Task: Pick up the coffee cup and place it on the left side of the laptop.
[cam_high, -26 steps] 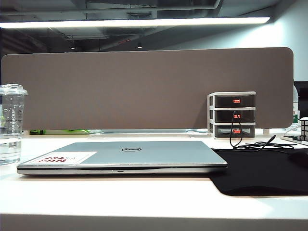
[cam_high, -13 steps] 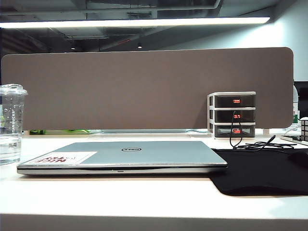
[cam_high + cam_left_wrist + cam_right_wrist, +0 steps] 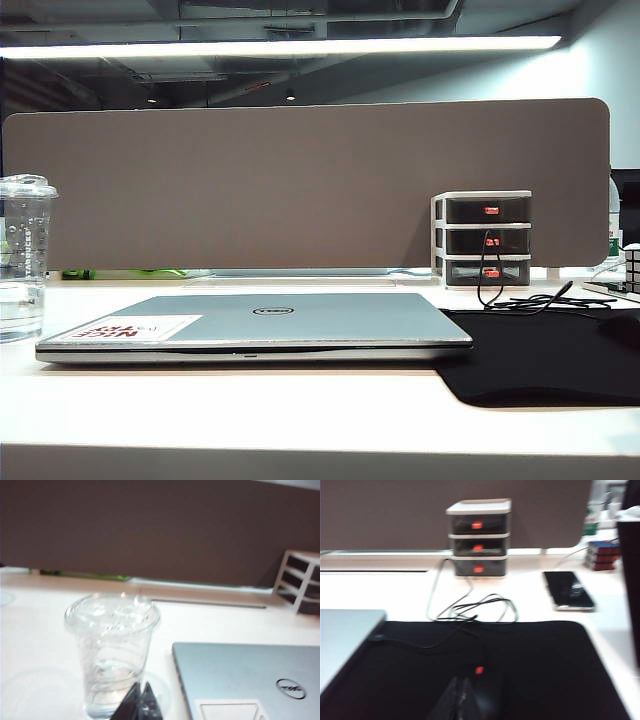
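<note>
White desk, coffee cup point(image 3: 111, 652) just beyond left gripper point(image 3: 138, 703) (jaws together)

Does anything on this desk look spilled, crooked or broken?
Nothing stands out. The cup stands upright with its lid on, left of the closed laptop. No spill shows. The only untidy bit is a loose cable tangled over the mat.

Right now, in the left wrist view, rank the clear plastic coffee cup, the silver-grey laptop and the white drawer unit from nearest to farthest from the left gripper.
1. Clear plastic coffee cup: just beyond the shut left gripper.
2. Silver-grey laptop: beside the cup, lid closed.
3. White drawer unit: far back by the brown divider.
</note>
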